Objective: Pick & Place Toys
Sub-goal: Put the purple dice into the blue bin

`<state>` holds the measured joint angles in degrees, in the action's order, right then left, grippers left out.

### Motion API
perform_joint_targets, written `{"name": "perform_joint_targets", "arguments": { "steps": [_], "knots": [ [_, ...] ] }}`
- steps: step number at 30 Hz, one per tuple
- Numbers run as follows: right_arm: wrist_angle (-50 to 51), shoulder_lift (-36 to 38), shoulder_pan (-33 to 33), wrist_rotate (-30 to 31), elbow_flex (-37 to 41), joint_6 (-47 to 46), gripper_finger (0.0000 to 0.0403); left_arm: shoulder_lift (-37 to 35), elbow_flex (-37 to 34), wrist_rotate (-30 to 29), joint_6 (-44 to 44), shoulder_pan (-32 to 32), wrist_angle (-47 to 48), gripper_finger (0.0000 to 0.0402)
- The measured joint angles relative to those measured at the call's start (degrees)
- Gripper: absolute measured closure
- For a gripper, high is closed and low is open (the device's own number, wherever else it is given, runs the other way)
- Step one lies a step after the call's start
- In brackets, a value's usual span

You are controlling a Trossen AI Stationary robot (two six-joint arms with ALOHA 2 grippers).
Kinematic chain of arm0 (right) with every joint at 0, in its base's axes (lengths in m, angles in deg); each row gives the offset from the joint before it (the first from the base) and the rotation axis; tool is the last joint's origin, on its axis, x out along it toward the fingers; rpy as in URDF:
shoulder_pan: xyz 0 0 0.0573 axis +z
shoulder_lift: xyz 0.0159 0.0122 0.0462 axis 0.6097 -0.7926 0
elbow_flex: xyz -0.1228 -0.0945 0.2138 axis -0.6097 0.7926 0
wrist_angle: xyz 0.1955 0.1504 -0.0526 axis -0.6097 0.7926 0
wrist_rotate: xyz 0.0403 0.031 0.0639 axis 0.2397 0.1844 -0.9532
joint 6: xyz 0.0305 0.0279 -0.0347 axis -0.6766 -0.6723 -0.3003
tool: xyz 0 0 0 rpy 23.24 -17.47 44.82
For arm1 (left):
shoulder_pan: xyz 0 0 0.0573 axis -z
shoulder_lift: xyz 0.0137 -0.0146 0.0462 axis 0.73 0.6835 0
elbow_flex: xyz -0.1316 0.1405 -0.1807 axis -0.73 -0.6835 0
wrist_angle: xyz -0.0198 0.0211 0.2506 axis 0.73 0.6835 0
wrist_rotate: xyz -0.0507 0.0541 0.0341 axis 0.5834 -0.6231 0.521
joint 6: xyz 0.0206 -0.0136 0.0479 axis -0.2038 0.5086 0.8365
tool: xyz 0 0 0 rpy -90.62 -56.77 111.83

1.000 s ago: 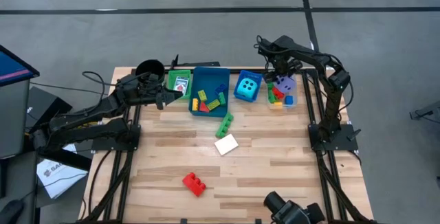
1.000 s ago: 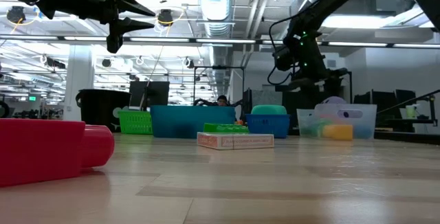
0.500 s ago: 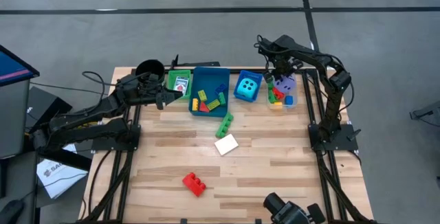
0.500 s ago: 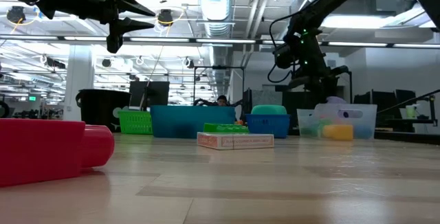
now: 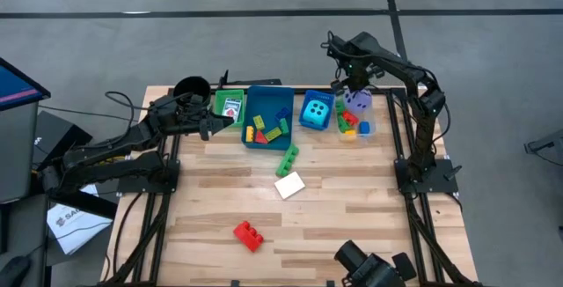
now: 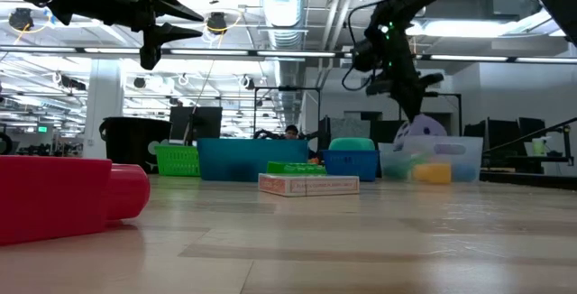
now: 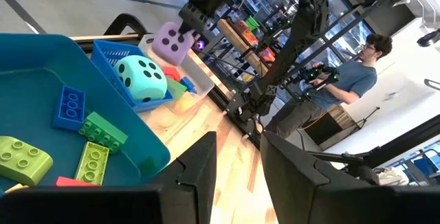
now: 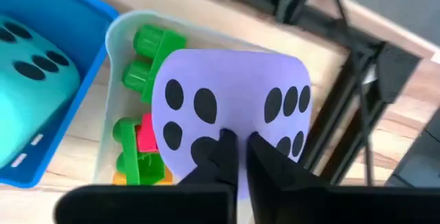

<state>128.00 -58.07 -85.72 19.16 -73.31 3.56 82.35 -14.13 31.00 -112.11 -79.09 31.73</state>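
My right gripper (image 5: 353,91) is shut on the purple dotted dice (image 5: 357,103), which hangs over the clear tray (image 5: 368,129) of bricks at the table's far right. The lifted dice (image 6: 420,129) also shows in the low view. The teal dice (image 5: 318,111) sits in the blue basket. A green brick (image 5: 288,158), a white card (image 5: 289,185) and a red brick (image 5: 248,234) lie on the table. My left gripper (image 5: 214,126) waits open beside the green tray (image 5: 220,107). My right gripper pinches the purple dice between its two fingers (image 8: 221,150) at the dice's top edge (image 8: 237,124), where two dotted faces meet. The fingers come from above, pointing down. The soft dice is dented in at the fingers and hangs below them, over the bricks in the clear tray.
The big blue tray (image 5: 262,140) with several bricks stands at the far middle, and a black cup (image 5: 192,88) at the far left. A picture card (image 5: 231,107) lies in the green tray. A person (image 7: 350,80) stands beyond the table's right side.
My right gripper has shut on the purple dice in the clear tray and gone up with it. The dice now hangs above the tray's bricks. The clear tray has shifted a little toward the table's left.
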Motion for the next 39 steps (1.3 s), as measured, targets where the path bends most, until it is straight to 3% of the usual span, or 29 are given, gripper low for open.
{"name": "perform_joint_targets", "arguments": {
  "steps": [9, 13, 19, 22, 27, 35, 39],
  "knots": [
    [5.5, 0.2, 2.5, 0.7, -12.2, -0.5, 0.0398, 0.0, 0.0, 0.0, 0.0, 0.0, 0.0, 0.0293],
    [5.4, 0.3, 4.3, -1.9, -16.5, -1.0, 0.0399, 0.0, 0.0, 0.0, 0.0, 0.0, 0.0, 0.0293],
    [4.8, 0.3, 6.4, -0.4, -17.2, -1.1, 0.0401, 0.0, 0.0, 0.0, 0.0, 0.0, 0.0, 0.0293],
    [4.0, 0.3, 6.2, -0.3, -17.1, 3.8, 0.0394, 0.0, 0.0, 0.0, 0.0, 0.0, 0.0, 0.0293],
    [5.4, 0.3, 5.3, -0.3, -17.1, 15.7, 0.0315, 0.0, 0.0, 0.0, 0.0, 0.0, 0.0, 0.0293],
    [5.4, 0.3, 2.2, -0.2, -17.1, 27.4, 0.0108, 0.0, 0.0, 0.0, 0.1, 0.0, 0.0, 0.0293],
    [5.4, 0.3, 2.2, -0.3, -17.1, 36.3, 0.0036, 0.0, 0.0, 0.0, 3.1, 0.0, 0.0, 0.0293]
  ]
}}
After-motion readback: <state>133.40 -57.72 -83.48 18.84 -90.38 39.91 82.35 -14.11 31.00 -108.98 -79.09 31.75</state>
